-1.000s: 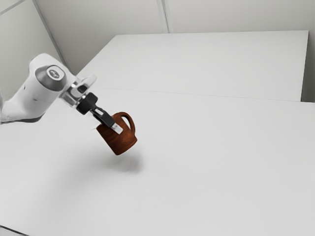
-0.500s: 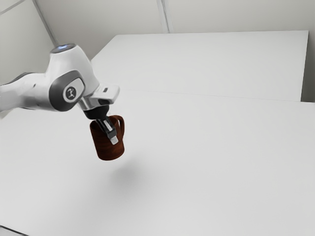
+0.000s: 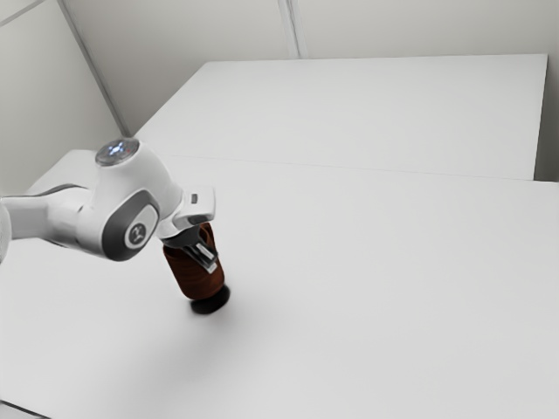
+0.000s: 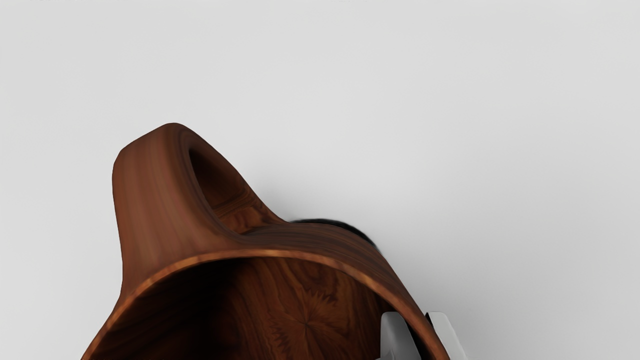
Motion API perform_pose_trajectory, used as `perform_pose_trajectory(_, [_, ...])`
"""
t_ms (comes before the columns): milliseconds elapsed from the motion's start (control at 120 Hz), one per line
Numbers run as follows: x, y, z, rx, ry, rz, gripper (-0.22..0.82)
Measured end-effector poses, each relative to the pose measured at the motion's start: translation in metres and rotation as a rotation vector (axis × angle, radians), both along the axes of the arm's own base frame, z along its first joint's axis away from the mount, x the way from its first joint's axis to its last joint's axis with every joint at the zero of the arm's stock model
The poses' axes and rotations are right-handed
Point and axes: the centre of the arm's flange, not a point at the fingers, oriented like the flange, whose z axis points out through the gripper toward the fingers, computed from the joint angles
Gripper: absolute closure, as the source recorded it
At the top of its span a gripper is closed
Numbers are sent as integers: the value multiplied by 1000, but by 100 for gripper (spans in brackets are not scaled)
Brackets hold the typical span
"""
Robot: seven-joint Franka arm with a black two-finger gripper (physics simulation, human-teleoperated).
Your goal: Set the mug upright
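Wooden mug (image 3: 197, 282) tilted, wall (image 4: 370, 265) pinched between close-set fingers (image 4: 396, 336) of down-slanting gripper (image 3: 210, 264), perhaps just above table (image 3: 376, 288).

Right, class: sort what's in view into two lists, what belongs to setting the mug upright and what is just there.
Part of the job:
- Mug, tilted, its wall between the jaws
- Robot arm, whose jaws grip it
- White tabletop, below the mug

Just there:
- Pale wall behind
- Thin dark line, near corner

Robot arm (image 3: 83, 223) reaches in from ext. view's left, gripper (image 3: 210, 266) tilted down twd. ext. view's right, w/ fingers (image 4: 396, 334) clamped close tog.
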Motion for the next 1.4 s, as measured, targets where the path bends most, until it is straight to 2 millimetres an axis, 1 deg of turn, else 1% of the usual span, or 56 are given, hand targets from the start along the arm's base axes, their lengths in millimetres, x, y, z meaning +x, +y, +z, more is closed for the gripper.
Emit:
perform_pose_trajectory(208, [8, 2, -18, -27, -9, 71, 78])
perform_pose_trajectory(567, [13, 6, -43, -48, 27, 148, 78])
perform_pose_trajectory(617, [13, 6, -45, -50, 30, 155, 73])
perform_pose_trajectory(733, [13, 6, -43, -54, 26, 162, 54])
perform_pose_trajectory(850, [15, 5, -32, -57, 2, 161, 37])
perform_pose_trajectory(1042, [19, 3, -4, -62, -48, 160, 19])
perform_pose_trajectory(1200, [38, -3, 39, -88, -50, 175, 9])
perform_pose_trajectory(1267, [45, -4, 56, -101, -26, 191, 6])
perform_pose_trajectory(1317, [53, -7, 74, -111, -14, 199, 5])
perform_pose_trajectory(1400, [69, -10, 95, -122, 27, 212, 3])
